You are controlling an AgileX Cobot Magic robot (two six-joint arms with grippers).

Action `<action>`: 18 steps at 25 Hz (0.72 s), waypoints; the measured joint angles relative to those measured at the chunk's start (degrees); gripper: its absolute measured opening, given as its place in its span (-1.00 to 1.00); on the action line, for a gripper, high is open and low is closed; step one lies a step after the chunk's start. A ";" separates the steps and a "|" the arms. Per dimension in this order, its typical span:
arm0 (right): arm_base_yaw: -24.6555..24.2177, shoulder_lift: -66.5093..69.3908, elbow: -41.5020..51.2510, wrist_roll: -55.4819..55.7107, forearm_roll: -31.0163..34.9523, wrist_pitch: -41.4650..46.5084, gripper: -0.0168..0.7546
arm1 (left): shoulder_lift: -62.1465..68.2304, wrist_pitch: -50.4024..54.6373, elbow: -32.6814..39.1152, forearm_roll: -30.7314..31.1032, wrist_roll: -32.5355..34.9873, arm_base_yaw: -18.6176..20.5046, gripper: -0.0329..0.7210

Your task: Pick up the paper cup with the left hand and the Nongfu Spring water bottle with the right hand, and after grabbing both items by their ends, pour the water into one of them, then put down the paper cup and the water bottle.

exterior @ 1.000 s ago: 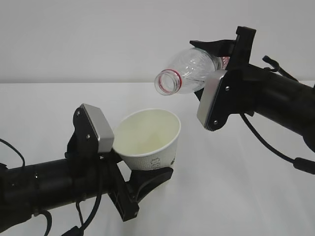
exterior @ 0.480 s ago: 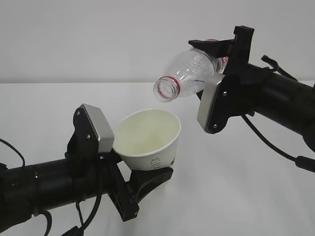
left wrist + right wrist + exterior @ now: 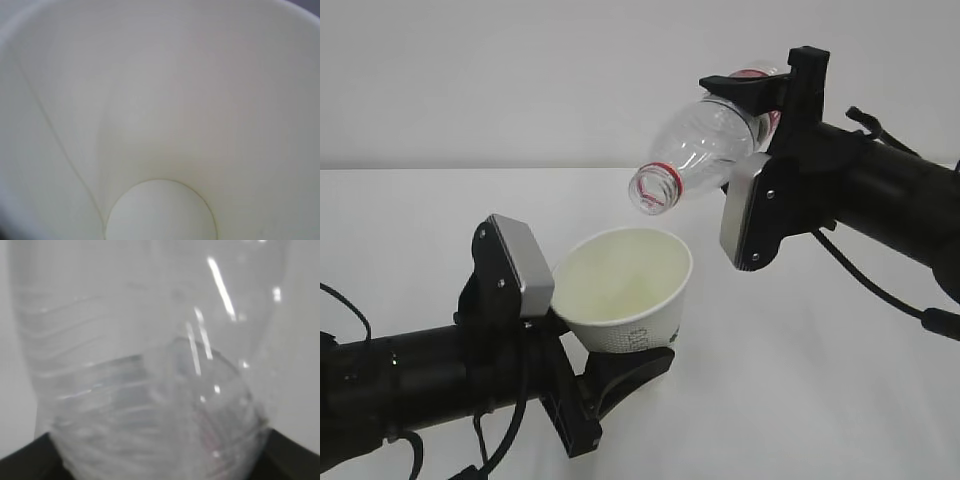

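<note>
Two arms up over the white surface (image 3: 800,400), and both are loaded. On the left, the left pincer (image 3: 582,330) is clamped on the base of the paper cup (image 3: 625,300) — the cup is held off the surface, tipped a little so its open mouth faces up and toward the camera. Grey lettering shows on its lower side. From the left wrist camera it is nothing but the cup's (image 3: 160,110) pale inside wall running down to the round bottom; no water can be made out in there.

On the right, the right pincer (image 3: 772,115) grips the water bottle (image 3: 705,140) around its body near the label end — a sliver of red shows by the black finger at the top. The bottle is tilted neck-down toward the left, its uncapped mouth with the red ring hanging above the cup's rim, a clear gap between them. No stream shows between mouth and cup. The clear upper part of the bottle looks empty from here.

The right wrist camera looks straight along the ribbed clear plastic of the bottle (image 3: 150,365), blurred, with bright glints — whether any liquid is left inside cannot be told.
</note>
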 joint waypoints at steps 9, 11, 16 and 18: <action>0.00 0.00 0.00 -0.18 0.00 0.33 0.37 | 0.00 -0.11 0.00 -1.07 0.00 0.00 0.44; 0.00 0.00 0.00 -0.18 0.00 0.33 0.37 | 0.00 -0.21 0.00 -1.17 0.00 0.00 0.44; 0.00 0.00 0.00 -0.18 0.00 0.33 0.37 | 0.00 -0.45 0.00 -1.17 0.00 0.00 0.44; 0.00 0.00 0.00 -0.18 0.00 0.33 0.37 | 0.00 -0.45 0.00 -1.17 0.00 0.00 0.44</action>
